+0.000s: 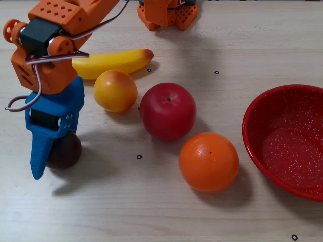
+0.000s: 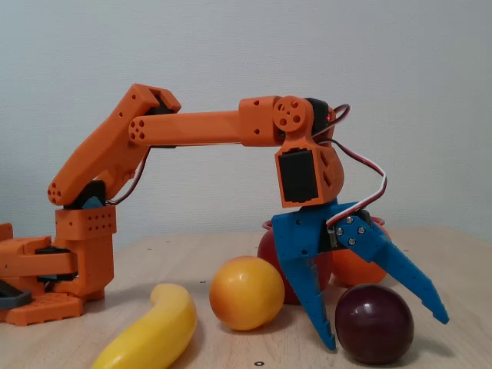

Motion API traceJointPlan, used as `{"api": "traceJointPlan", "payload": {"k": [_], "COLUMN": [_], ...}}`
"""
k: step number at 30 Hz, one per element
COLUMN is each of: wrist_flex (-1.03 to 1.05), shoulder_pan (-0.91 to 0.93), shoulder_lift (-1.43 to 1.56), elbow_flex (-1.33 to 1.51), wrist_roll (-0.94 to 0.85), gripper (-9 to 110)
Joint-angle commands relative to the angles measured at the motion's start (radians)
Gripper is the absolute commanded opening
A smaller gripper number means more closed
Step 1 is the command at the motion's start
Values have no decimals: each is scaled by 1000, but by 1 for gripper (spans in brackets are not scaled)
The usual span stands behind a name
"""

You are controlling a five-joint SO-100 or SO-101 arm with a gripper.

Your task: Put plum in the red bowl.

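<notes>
Pale wood-grain table (image 1: pixel 151 212) carries the fruits; the small glossy dark maroon plum (image 1: pixel 65 150) rests at its left in the overhead view. Blue plastic tool (image 2: pixel 384 330) straddles it, spread and grasping nothing, likely positioned to clamp. Large speckled red bowl (image 1: pixel 252 131) waits well apart.
</notes>
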Motion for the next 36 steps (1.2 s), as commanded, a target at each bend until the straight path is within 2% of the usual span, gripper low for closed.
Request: {"api": "traceJointPlan", "payload": {"k": [1,36], "wrist_flex": [-20,-44], "shoulder_pan": [-57,-61], "shoulder_lift": [64,48], "elbow_flex": [-87,-106], "wrist_roll": [-20,-43], "gripper": [43,40]}}
